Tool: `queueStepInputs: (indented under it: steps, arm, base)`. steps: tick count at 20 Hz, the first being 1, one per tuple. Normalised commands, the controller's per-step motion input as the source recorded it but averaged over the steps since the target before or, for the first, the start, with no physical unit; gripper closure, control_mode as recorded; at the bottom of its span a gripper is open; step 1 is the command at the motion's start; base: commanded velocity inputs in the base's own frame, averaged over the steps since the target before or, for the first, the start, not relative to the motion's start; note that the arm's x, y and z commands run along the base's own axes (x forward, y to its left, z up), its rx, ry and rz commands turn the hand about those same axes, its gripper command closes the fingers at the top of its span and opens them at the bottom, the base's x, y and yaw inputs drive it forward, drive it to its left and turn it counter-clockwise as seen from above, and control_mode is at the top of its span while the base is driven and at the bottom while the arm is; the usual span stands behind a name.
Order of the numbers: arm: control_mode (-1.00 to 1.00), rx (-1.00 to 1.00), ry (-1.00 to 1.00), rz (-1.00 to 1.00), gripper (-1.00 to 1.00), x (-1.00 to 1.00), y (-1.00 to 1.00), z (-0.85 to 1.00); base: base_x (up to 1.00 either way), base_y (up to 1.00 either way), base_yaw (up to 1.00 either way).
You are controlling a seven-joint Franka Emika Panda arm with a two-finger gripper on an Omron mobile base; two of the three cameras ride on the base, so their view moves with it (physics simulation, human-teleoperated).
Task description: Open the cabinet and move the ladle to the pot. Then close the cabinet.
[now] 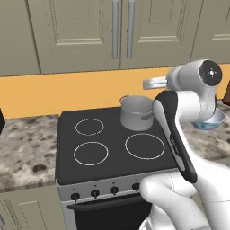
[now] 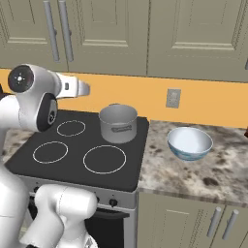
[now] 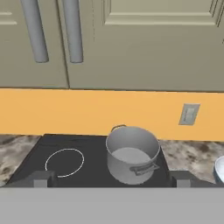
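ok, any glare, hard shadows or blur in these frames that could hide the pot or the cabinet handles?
Left base view: flat, even light, no glare; the pot is sharp but partly behind the arm. Right base view: soft shading on the pot and the bowl, no hard shadows. Hand view: mild softness overall, the cabinet handles cut off at the top edge, no motion blur.
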Motion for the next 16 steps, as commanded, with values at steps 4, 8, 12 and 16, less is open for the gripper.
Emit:
queueStepInputs:
  steps: [4,8,12,16]
  arm:
    - [-1.0,-0.02,-0.17,0.0,-1.0,-0.09,0.23,0.79]
    - [-1.0,-0.05,-0.12,0.0,-1.0,-0.1,0.29,0.73]
    - [-1.0,-0.06,-0.05,0.0,-1.0,-0.02,0.24,0.61]
    - [-1.0,-0.04,0.0,0.0,-1.0,0.0,0.2,0.48]
  base:
    - [0.0,0.0,0.0]
    - [0.0,0.0,0.0]
    - [0.0,0.0,0.0]
    - [0.0,0.0,0.0]
